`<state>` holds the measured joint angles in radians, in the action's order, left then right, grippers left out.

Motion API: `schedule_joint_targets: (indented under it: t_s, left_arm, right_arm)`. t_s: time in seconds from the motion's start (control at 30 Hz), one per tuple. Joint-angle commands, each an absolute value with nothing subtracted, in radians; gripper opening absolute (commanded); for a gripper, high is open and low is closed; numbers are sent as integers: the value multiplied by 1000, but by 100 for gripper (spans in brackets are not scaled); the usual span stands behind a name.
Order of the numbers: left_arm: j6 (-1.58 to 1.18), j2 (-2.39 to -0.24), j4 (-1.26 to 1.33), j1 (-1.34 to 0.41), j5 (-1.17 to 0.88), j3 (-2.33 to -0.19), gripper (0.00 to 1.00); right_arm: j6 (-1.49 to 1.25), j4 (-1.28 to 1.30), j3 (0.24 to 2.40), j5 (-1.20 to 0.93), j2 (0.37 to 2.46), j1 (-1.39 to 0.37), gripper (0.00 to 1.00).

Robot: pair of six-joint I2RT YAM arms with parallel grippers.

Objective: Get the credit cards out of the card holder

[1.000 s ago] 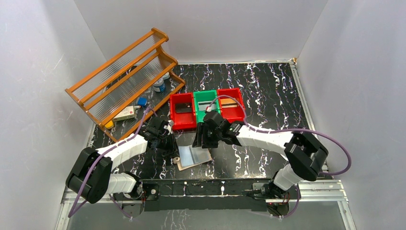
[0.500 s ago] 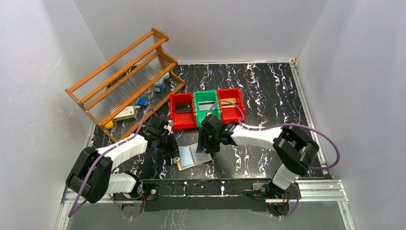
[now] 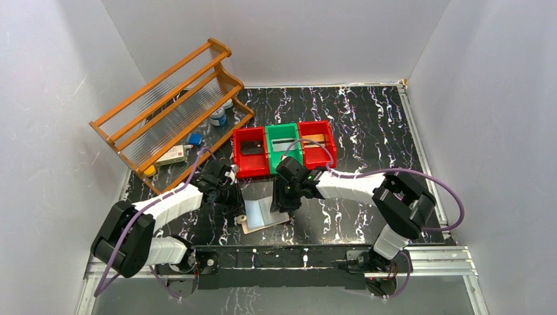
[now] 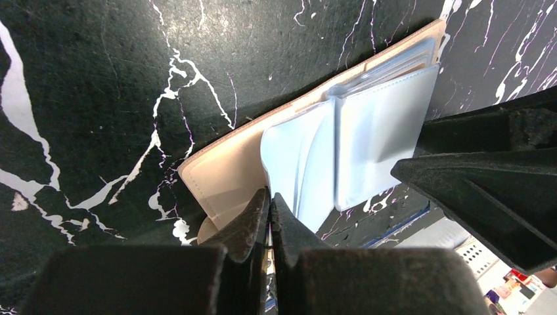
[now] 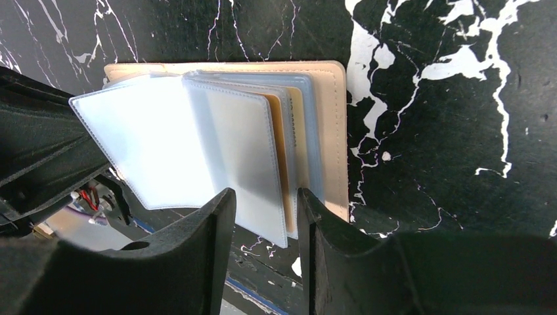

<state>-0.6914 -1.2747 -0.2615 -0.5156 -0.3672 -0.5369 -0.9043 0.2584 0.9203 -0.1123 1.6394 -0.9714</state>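
Top view: tan leather-like bifold card holder [image 3: 264, 215] is lying open on black marbled table [image 3: 368, 131], near of red and green plastic bins [image 3: 235, 151]; left wrist: left gripper [image 4: 268, 197] is pinching the edge of a pale blue sleeve, fingers closed; right wrist: right gripper [image 5: 264, 197] is straddling pale blue sleeves [image 5: 197, 144] part-open, and should be closing only on the orange-gold card edge [image 5: 281, 157].

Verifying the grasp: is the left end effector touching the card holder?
Touching. Left wrist view: the left end effector pinches the card holder at the edge of a pale blue sleeve.
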Motion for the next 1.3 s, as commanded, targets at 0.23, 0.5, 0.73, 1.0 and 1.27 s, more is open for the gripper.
schedule_joint_targets:
  t_s: [0.23,0.5,0.73,1.0,1.27]
  left_arm:
    - [-690,-1277,-262,-523,-399,-537,0]
    - [-689,-1280,-263,-522,-402,-538,0]
    - [-690,-1276,-262,-523,-403,-537,0]
    - [-690,-1273,-262,-522,-403,-537,0]
    - [-691,-1274,-262,-522,-405,-538,0]
  right_arm:
    - [-889,321,1027,-76,1648,-994,53]
    - [-882,414,1080,-4,1670,-1010,59]
    - [-870,481,1123,59,1697,-1022,63]
    - [-862,432,1120,8,1716,-1028,62]
    - [-873,394,1093,-24,1735,-1031,60]
